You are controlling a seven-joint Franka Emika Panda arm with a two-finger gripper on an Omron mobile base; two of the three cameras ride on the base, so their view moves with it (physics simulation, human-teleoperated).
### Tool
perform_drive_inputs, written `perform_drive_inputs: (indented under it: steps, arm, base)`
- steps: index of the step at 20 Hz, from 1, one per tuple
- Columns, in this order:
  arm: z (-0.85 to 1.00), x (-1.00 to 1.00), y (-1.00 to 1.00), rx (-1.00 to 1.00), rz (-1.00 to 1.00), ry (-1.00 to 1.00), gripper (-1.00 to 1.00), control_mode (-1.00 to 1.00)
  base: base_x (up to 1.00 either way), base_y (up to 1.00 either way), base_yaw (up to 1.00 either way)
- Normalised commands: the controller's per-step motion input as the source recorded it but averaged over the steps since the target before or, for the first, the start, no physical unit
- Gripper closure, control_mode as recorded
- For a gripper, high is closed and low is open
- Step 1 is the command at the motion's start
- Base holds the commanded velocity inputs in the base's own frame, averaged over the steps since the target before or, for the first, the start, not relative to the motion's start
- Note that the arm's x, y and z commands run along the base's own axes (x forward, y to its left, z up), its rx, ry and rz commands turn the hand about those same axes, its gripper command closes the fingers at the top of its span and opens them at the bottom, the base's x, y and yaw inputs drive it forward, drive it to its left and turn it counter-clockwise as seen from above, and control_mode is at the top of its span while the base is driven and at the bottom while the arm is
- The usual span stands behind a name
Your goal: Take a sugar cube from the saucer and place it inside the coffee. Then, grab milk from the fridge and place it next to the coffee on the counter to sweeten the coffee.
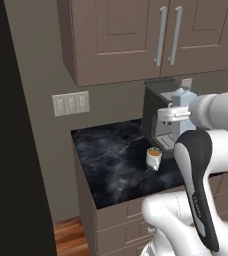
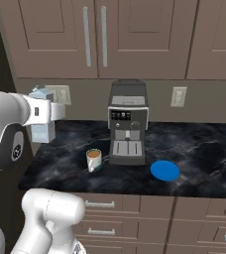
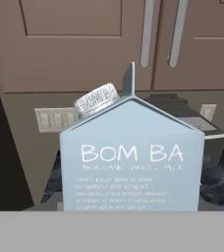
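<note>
- Filling most of the hand view, the milk point(image 3: 131, 157) shows its pale blue front panel with "BOM BA" in large white letters, "ORGANIC WHOLE MILK" beneath, then smaller lines too blurred to read; a ribbed round cap point(image 3: 97, 100) sits on the left slope of the gabled top.
- Seen from the right base view, the carton is at the end of the arm, at the claw point(image 2: 48, 115), held up above the left end of the tabletop point(image 2: 194, 149); the fingers are hidden, so I cannot tell whether they clamp it.
- Farther in, the coffee point(image 2: 94, 159) stands on the black marble, tan liquid showing.
- Just right of the mug is the coffee machine point(image 2: 128, 121); any writing on its panel is too small to read.
- The saucer point(image 2: 164, 170) lies flat, to the right of the machine's front.
- Taupe cupboards point(image 2: 95, 34) hang behind.
</note>
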Motion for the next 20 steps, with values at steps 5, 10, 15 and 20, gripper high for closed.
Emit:
perform_drive_inputs:
  steps: [5, 10, 15, 20]
  arm:
    - [-0.36, 0.0, 0.03, -0.02, -0.08, 0.0, 1.0, -1.0]
    - [-0.37, 0.09, 0.2, -0.03, -0.14, -0.01, 1.0, -1.0]
    - [-0.28, 0.37, 0.31, 0.01, -0.22, -0.08, 1.0, -1.0]
    - [-0.38, 0.42, 0.23, 0.01, -0.28, -0.11, 1.0, -1.0]
  base:
    - [0.0, 0.0, 0.0]
    - [0.0, 0.0, 0.0]
    - [0.0, 0.0, 0.0]
    - [0.0, 0.0, 0.0]
